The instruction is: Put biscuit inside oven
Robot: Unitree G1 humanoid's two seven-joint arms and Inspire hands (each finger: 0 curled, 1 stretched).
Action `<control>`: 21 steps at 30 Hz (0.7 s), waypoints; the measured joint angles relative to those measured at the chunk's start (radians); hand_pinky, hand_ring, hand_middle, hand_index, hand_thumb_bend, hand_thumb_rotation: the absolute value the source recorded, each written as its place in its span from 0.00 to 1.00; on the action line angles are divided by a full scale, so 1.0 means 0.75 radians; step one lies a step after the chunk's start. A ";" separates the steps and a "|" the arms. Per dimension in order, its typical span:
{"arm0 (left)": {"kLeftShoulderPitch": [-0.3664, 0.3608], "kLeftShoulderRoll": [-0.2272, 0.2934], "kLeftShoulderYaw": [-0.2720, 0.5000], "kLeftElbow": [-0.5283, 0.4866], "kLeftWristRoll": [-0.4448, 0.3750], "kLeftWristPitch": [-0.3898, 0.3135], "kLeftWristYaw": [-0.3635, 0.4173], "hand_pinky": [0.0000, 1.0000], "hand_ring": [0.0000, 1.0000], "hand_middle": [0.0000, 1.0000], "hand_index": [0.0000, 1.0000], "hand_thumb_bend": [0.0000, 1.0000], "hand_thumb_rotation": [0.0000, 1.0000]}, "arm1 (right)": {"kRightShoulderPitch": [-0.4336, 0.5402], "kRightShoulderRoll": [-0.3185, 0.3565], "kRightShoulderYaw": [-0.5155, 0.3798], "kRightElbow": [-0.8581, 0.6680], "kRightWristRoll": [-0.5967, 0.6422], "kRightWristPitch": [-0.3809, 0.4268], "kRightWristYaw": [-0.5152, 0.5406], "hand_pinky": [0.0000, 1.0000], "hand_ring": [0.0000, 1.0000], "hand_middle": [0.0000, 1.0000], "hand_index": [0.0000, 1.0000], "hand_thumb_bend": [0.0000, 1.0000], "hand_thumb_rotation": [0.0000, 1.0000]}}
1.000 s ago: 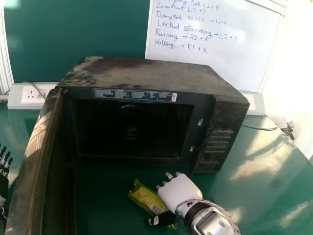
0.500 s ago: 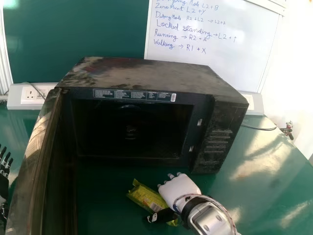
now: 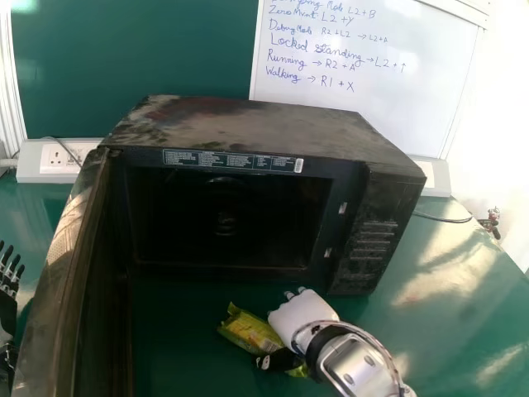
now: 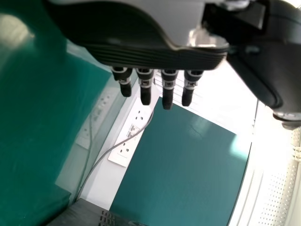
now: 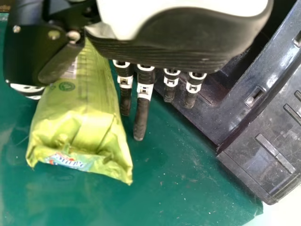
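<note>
My right hand [image 3: 302,317] is in front of the black oven [image 3: 388,240], beside the yellow-green biscuit packet [image 3: 246,327] on the green table. Its thumb lies over the packet's near end. In the right wrist view my right hand [image 5: 178,40] has straight fingers on one side of the biscuit packet [image 5: 77,127] and the thumb on the other, not curled round it. The oven door [image 3: 70,273] stands open at the left, the cavity facing me. My left hand [image 3: 8,281] is at the left edge; in the left wrist view my left hand [image 4: 141,52] has straight fingers.
Behind the oven are a whiteboard [image 3: 364,107] and a socket strip [image 3: 58,161]. A cable [image 3: 442,218] lies on the green table [image 3: 463,331] to the right. The open door forms a tall wall left of the packet.
My right hand has shifted slightly forward beside the packet, its forearm a little farther into view. The head view has moved slightly. The packet lies nearly as before.
</note>
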 measured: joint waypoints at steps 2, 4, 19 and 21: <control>0.000 0.000 0.000 0.000 0.000 0.000 0.000 1.00 0.93 0.95 0.99 0.20 0.00 | 0.002 -0.002 0.000 -0.002 0.001 -0.001 -0.002 0.91 0.70 0.64 0.86 0.81 0.10; 0.000 -0.001 0.000 0.000 0.000 0.000 0.000 1.00 0.93 0.95 1.00 0.20 0.00 | 0.005 -0.004 -0.002 -0.002 0.003 -0.001 -0.010 0.88 0.69 0.64 0.86 0.81 0.09; 0.000 -0.001 0.000 0.003 0.000 0.000 0.000 1.00 0.94 0.95 1.00 0.20 0.00 | 0.022 -0.007 -0.017 0.001 0.018 -0.001 -0.057 0.85 0.69 0.64 0.78 0.80 0.08; -0.001 0.000 0.000 0.007 0.000 0.000 0.000 1.00 0.93 0.95 1.00 0.20 0.00 | 0.030 -0.006 -0.026 0.002 0.029 0.007 -0.074 0.86 0.68 0.62 0.77 0.81 0.07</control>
